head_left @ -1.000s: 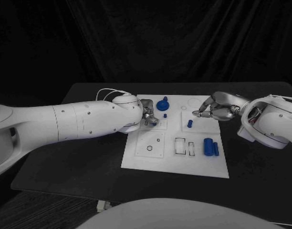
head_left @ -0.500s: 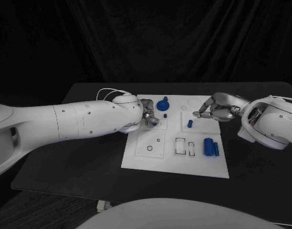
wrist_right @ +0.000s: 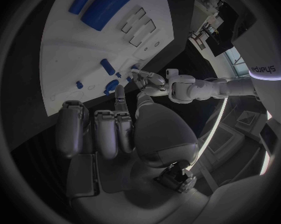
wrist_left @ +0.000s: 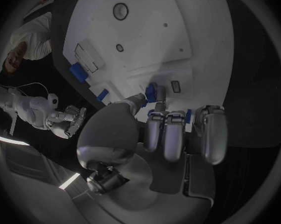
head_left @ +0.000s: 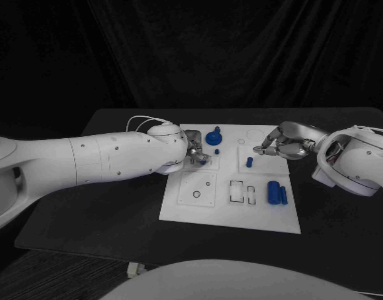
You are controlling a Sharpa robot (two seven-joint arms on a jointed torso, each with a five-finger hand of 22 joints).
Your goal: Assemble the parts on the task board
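The left hand [head_left: 193,154] pinches a small blue part [wrist_left: 151,92] low over the task board [head_left: 201,209]. The right hand [head_left: 280,142] hovers curled, seemingly empty (hard to confirm). Two blue blocks [head_left: 276,192] lie unplaced; most assembly remains, I judge.

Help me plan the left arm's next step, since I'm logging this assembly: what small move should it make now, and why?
Probably a short push straight down. The left hand pinches a small blue part at its fingertips, right over the task board by a small rectangular slot. Whether the part is already seated cannot be told. The right hand hovers at the board's far right, fingers curled, apparently empty.
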